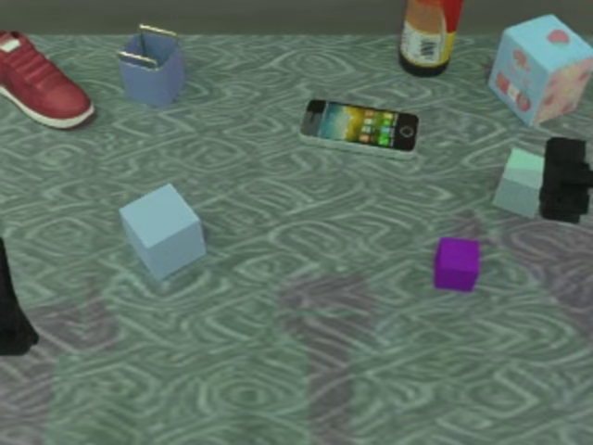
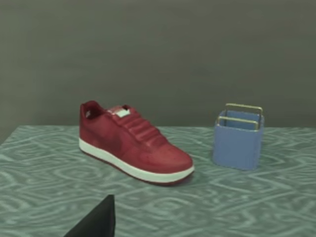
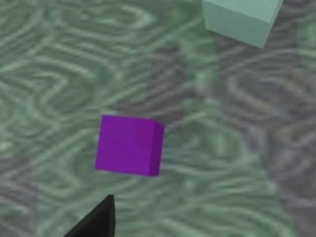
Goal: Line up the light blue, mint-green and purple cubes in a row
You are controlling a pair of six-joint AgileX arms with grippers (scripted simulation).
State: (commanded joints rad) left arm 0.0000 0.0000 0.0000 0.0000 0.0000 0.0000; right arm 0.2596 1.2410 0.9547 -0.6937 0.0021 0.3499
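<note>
The light blue cube [image 1: 162, 230] sits left of the table's middle. The purple cube [image 1: 457, 263] lies right of centre, also in the right wrist view [image 3: 129, 145]. The mint-green cube [image 1: 519, 182] stands near the right edge, its corner showing in the right wrist view [image 3: 242, 17]. My right gripper [image 1: 567, 179] hovers just right of the mint-green cube, open and holding nothing; one dark fingertip [image 3: 101, 219] shows in its wrist view. My left gripper [image 1: 11, 320] is parked at the left edge, open and empty.
Along the back are a red shoe [image 1: 37, 79], a blue holder with metal handles [image 1: 151, 67], a smartphone [image 1: 359, 125], a bottle [image 1: 431, 35] and a pink-and-blue box [image 1: 540, 69]. The shoe [image 2: 133, 148] and holder [image 2: 238, 140] fill the left wrist view.
</note>
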